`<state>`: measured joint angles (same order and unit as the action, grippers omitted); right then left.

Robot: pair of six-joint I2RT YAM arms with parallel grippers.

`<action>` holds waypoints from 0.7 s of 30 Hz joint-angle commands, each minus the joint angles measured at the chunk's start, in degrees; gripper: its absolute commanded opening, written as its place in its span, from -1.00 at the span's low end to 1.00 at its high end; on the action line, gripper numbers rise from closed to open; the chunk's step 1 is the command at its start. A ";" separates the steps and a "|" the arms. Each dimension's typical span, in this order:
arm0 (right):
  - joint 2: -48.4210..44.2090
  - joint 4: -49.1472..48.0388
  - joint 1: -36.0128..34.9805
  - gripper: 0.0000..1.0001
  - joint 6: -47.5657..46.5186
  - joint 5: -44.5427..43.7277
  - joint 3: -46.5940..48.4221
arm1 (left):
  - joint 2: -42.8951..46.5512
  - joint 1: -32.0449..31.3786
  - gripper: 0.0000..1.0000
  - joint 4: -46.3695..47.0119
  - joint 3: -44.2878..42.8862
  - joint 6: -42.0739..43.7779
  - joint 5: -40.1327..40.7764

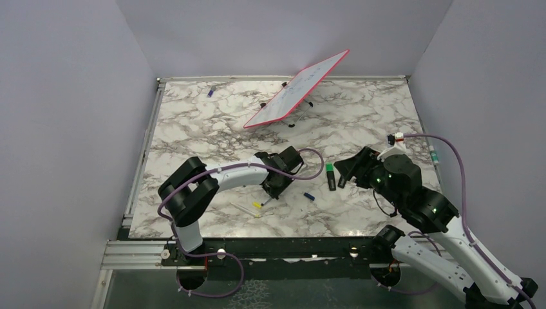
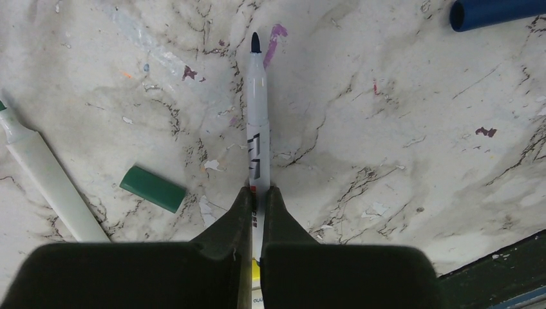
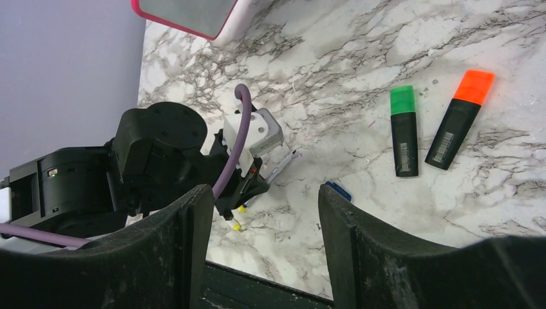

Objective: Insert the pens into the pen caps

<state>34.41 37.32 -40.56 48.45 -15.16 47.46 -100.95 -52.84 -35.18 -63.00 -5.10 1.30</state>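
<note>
The fingers (image 2: 283, 222) of the left gripper (image 2: 257, 193) are clamped together on a thin white-barrelled pen (image 2: 257, 109), its dark blue tip bare and pointing away over the marble table (image 2: 399, 129). Capping looks barely begun: the blue cap (image 2: 496, 11) lies well apart, and a green cap (image 2: 152, 188) lies loose near a second uncapped white pen (image 2: 48, 174). The right gripper (image 3: 263, 199) hangs with jaws apart and empty, near the green highlighter (image 3: 404, 132) and orange highlighter (image 3: 461, 122), which seem capped.

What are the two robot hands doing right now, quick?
Left gripper: shut on the white pen.
Right gripper: open, holding nothing.
</note>
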 commanded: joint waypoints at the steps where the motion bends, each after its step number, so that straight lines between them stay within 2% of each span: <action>1: -1.04 -0.41 -0.14 0.29 1.12 0.01 -0.87 | -1.13 0.10 -1.00 -0.24 -0.24 -0.69 -3.36; 6: -1.65 -1.07 -0.18 0.29 1.69 0.88 -2.29 | 3.76 0.05 -1.00 4.46 0.54 -2.98 -6.73; 12: -3.31 -4.72 -0.14 0.29 3.77 4.36 -7.44 | 11.66 0.10 -1.00 15.08 4.63 -7.30 -9.74; 17: -3.92 -11.88 -0.16 0.33 4.37 10.46 -12.65 | 18.86 0.08 -1.00 24.80 9.63 -10.24 -14.52; 21: -1.91 -18.92 -0.16 0.35 3.45 16.09 -15.03 | 23.58 0.10 -1.00 33.57 13.86 -12.10 -21.42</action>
<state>31.24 28.08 -40.56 51.70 -6.33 33.80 -83.07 -52.71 -14.46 -53.91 -13.87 -10.83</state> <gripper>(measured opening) 0.673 0.021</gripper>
